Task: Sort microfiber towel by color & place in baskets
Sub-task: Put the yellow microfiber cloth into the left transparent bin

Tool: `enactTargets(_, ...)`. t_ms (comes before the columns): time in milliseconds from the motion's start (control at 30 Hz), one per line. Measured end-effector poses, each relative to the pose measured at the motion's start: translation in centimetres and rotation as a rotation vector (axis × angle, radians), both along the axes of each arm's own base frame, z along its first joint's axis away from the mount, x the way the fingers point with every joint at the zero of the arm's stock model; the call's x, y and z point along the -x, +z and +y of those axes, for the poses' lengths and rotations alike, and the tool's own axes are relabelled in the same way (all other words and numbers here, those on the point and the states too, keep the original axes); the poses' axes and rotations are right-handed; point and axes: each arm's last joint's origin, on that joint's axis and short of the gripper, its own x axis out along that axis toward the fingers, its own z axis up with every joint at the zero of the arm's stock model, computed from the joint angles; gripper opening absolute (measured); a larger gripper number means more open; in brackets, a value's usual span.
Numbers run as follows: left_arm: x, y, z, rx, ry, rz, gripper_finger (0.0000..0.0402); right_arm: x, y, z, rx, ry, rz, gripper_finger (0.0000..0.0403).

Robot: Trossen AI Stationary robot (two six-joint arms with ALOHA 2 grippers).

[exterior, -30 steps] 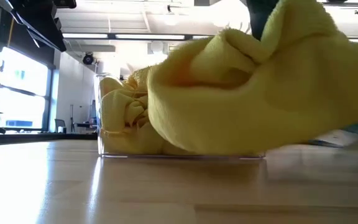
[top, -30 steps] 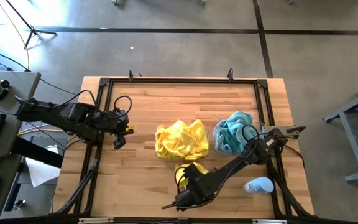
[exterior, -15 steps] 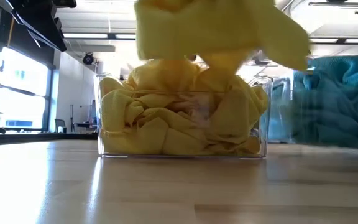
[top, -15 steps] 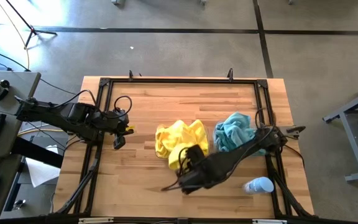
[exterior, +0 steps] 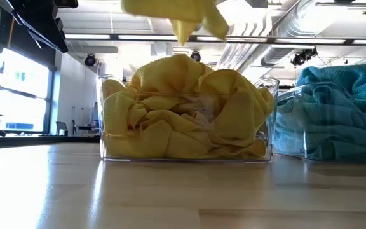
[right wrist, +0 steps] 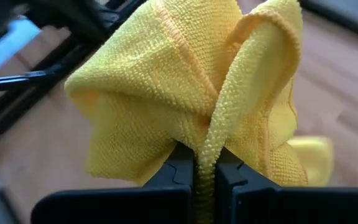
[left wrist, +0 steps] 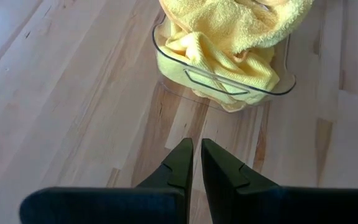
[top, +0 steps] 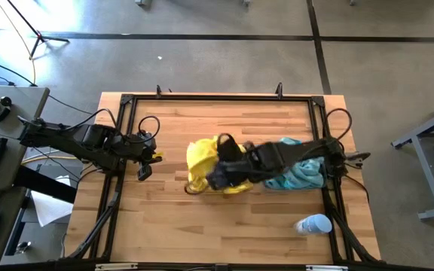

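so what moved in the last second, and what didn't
The right gripper, shut on a yellow towel, carried it from the table's near edge up over the basket of yellow towels. The left gripper, the teal towels and the bottle stayed put.

A yellow towel hangs bunched in the air above the left basket, which is heaped over its rim with crumpled yellow towels, while the clear basket just beside it on the right brims with teal towels.
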Motion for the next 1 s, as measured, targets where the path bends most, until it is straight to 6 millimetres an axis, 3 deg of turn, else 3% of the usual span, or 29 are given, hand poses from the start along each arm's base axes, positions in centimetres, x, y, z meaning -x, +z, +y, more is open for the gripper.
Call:
enactTargets(100,0.0,0.0,0.0,0.001,0.002,0.0,0.0021,-1.2,-1.2,-1.8,0.054,0.024,0.071,0.0003)
enactTargets(233,0.0,0.0,0.0,0.006,0.008,0.003,0.0021,-2.8,-4.4,-3.1,0.053,0.028,0.238,0.0003)
enactTargets(400,0.0,0.0,0.0,0.012,0.004,0.005,0.0021,-3.8,-7.8,-3.0,-0.096,0.008,0.38,0.0003)
enactTargets(767,0.0,0.0,0.0,0.01,0.002,0.005,0.0021,-7.6,-16.1,-3.5,-0.224,-0.042,0.529,0.0003)
enactTargets(1000,0.0,0.0,0.0,0.012,0.003,0.004,0.0021,-8.7,-18.3,-3.8,-0.256,-0.073,0.526,0.0034)
